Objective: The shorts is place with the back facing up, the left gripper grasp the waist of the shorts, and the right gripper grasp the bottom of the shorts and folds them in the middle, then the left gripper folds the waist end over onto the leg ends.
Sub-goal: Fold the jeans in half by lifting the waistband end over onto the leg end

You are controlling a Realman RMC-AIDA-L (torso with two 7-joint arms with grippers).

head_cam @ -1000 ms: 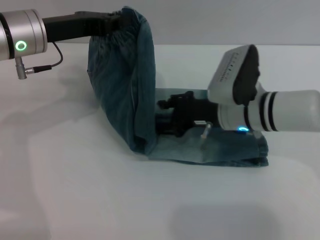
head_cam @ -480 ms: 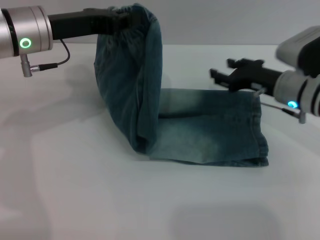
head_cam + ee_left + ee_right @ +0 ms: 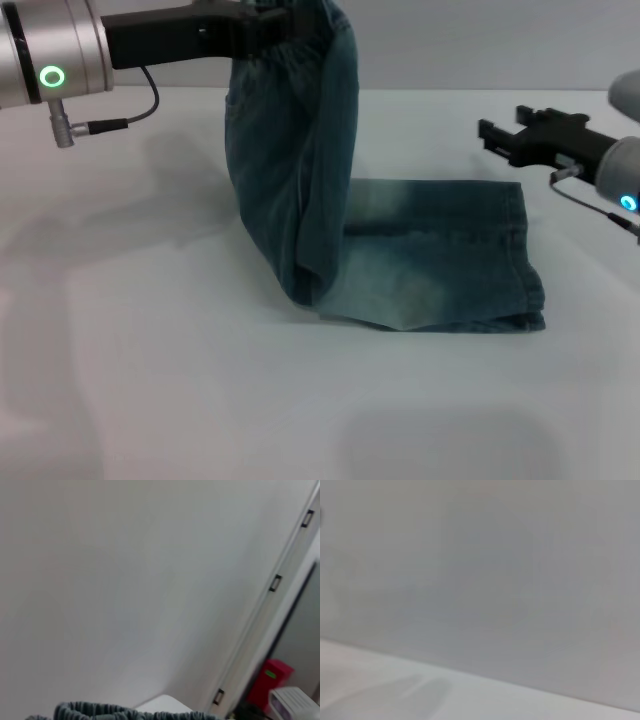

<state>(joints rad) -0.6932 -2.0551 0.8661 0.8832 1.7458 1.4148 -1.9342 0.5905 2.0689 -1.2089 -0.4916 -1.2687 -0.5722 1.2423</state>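
The faded blue-green denim shorts (image 3: 420, 265) lie folded lengthwise on the white table, leg ends (image 3: 530, 260) flat at the right. My left gripper (image 3: 268, 22) is shut on the ruffled waist (image 3: 320, 30) and holds it high, so the waist half hangs as a draped column above the fold line. The same gathered waist (image 3: 120, 712) shows at the edge of the left wrist view. My right gripper (image 3: 492, 132) hovers off the cloth beyond the leg ends, at the right, fingers apart and holding nothing.
The white table (image 3: 180, 380) stretches bare in front and to the left. In the left wrist view a pale wall, a door frame and a red box (image 3: 272, 682) show behind.
My left gripper has carried the lifted waist rightward and a bit higher. The right gripper has pulled out from over the cloth and withdrawn to the right.
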